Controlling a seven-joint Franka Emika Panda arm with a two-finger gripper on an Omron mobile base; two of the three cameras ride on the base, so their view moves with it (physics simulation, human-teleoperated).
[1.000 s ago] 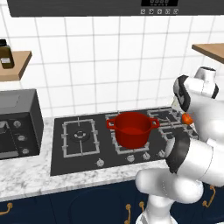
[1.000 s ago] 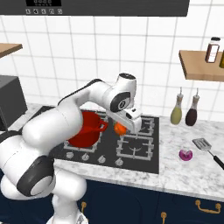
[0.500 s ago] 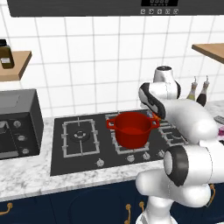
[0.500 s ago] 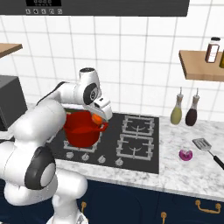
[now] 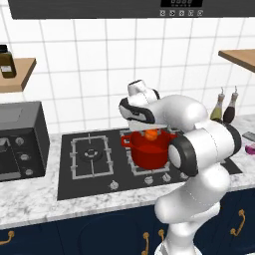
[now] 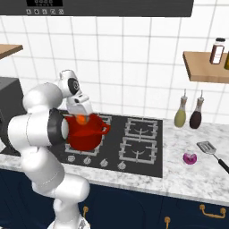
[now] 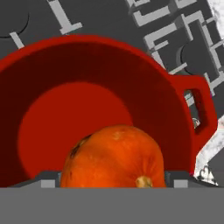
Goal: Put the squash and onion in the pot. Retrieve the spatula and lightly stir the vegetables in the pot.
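Squash (image 7: 114,156) sits clamped in your gripper (image 6: 81,119), right above the one red pot (image 5: 148,149); one onion (image 6: 190,158) and one spatula (image 6: 207,146) wait at three o'clock on the counter (image 6: 179,176).

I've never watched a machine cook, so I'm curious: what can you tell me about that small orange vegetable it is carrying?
The small rounded orange squash has smooth, faintly ribbed skin, a dark blemish on one side and a pale stem stub. It sits between the robot's gripper fingers, jaws wide around it, held just above the mouth of the deep red pot with loop handles. The pot's inside looks bare beneath it. It touches only the gripper; the pot stands on the black stove.
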